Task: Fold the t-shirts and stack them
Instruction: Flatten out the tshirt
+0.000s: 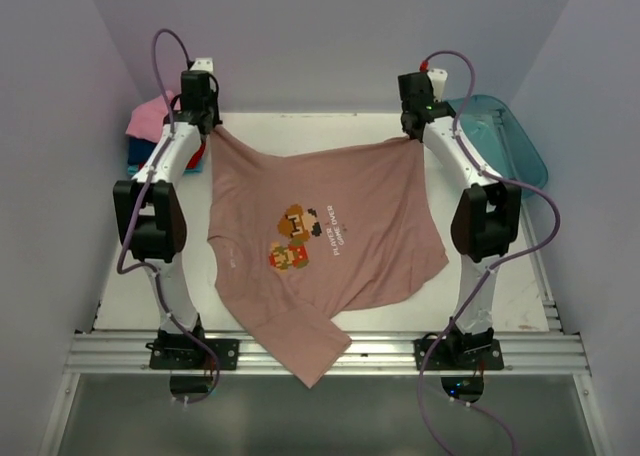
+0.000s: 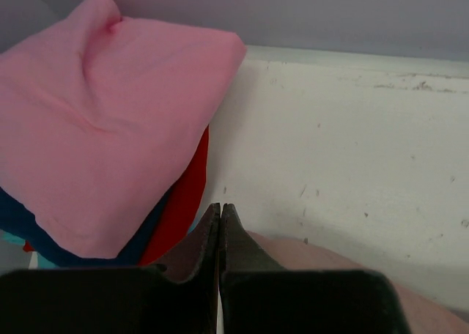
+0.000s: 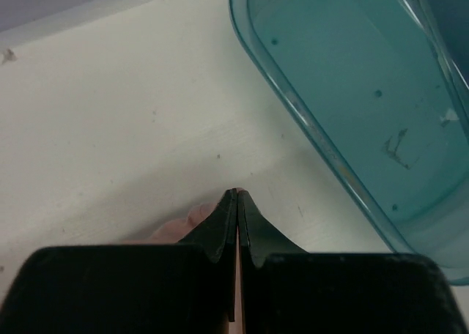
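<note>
A dusty pink-brown t-shirt (image 1: 320,241) with a pixel-character print lies spread on the white table, one sleeve hanging over the near edge. My left gripper (image 1: 212,128) is shut on its far left corner. My right gripper (image 1: 412,136) is shut on its far right corner. In the left wrist view the closed left gripper (image 2: 220,206) has brown cloth (image 2: 308,255) beneath it, beside a folded stack (image 2: 102,129) with bright pink on top and red, blue and teal below. The right wrist view shows the right gripper (image 3: 237,193) pinching brown cloth (image 3: 179,224).
A translucent teal plastic tub (image 1: 505,136) stands at the far right, close to my right gripper; it fills the upper right of the right wrist view. The folded stack (image 1: 150,126) sits in the far left corner. Grey walls enclose the table on three sides.
</note>
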